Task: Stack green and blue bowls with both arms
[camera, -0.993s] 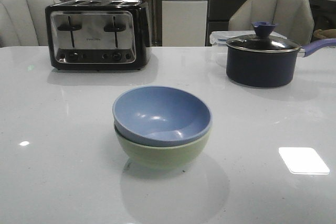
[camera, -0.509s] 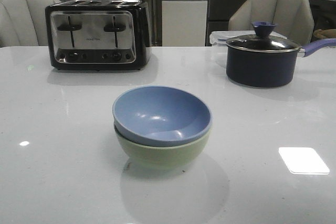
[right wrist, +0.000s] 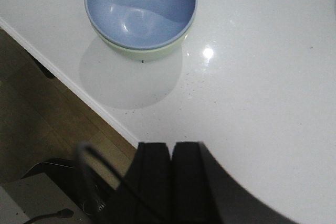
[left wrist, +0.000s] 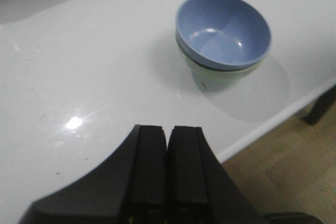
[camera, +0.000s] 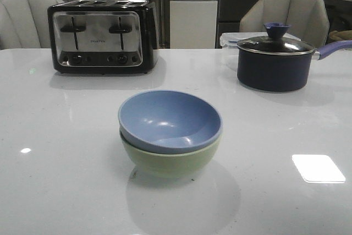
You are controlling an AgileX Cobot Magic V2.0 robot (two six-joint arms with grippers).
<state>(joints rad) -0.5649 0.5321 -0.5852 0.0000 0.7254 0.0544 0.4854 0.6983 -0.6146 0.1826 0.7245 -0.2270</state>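
Near the far left corner of the table (camera: pixel 49 136) stands a black and chrome toaster (camera: pixel 102 36), well apart from the work. The left gripper (left wrist: pixel 168 174) shows only in its wrist view, jaws pressed flat together with nothing between them, held above bare tabletop and well clear of the bowls. In the middle of the table, toward the near edge, the blue bowl (camera: pixel 169 119) sits nested inside the green bowl (camera: pixel 170 160), upright, its rim riding a little above the green rim and tipped slightly, so the seat looks a touch uneven. The stack looks made, so I judge the step in hand to be the retreat and hold: doing it well means keeping both arms away from the bowls, lifting rather than sweeping sideways, since the stack stands close to the near edge and a nudge could slide it on the glossy top. If the tilt matters, a light press on the high side of the blue rim would settle it, but only with the green bowl steadied by the other arm. The right gripper (right wrist: pixel 169 179) is likewise closed on nothing, hanging above the near edge with its thin cable (right wrist: pixel 92 182) trailing below. Toward the far right corner sits a dark lidded saucepan (camera: pixel 273 61), well out of the way
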